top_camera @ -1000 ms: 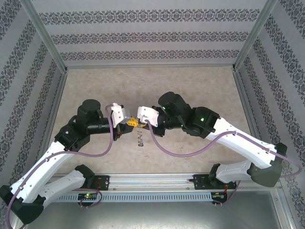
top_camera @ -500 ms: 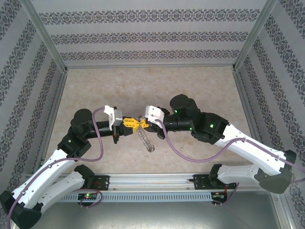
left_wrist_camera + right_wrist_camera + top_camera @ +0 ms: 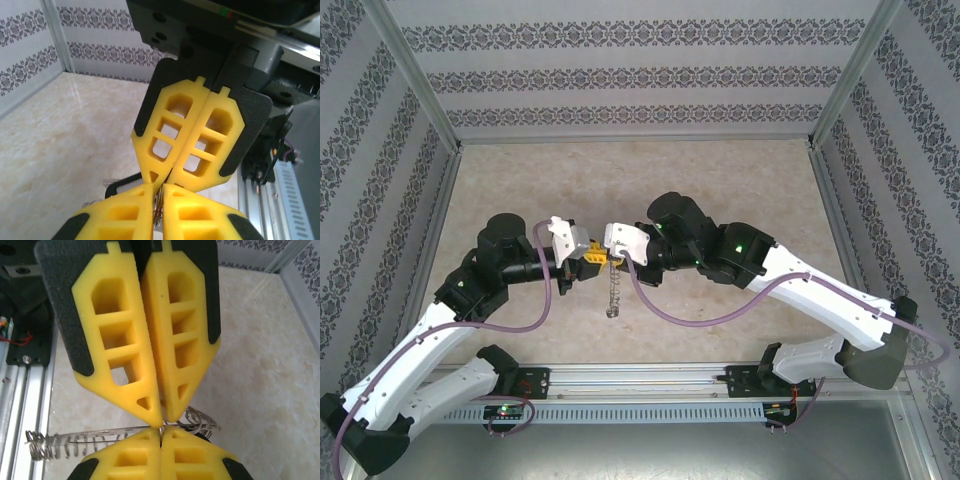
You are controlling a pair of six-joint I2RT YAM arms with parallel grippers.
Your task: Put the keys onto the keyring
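Patterned walls are closing in a pale marbled surface (image 3: 720, 190) in the top view. The left gripper (image 3: 590, 262) and right gripper (image 3: 611, 256) are meeting tip to tip above it. The keyring (image 3: 612, 295) is dangling as a long wire coil beneath that meeting point, seemingly clear of the surface, and its hole is too small to make out here. From the left wrist, the far pair of jaws is pressing fully together, and a sliver of the keyring (image 3: 159, 212) is showing in the slit of the near pair. A dark curved loop with a pale end, perhaps the keys (image 3: 121, 181), is peeking out low on the left, partly cut off by the near jaws. From the right wrist, the keyring (image 3: 75, 442) is running long and thin across the frame, its fringe of silvery loops (image 3: 47, 446) trailing left. It is being pinched near one end where the tips are touching, but which pair is bearing the load is hard to tell. It is looking light, stiff and slick, likely to swivel in an end pinch. Gripping across the long wire, away from the snag-prone loops, is seeming the wisest hold.
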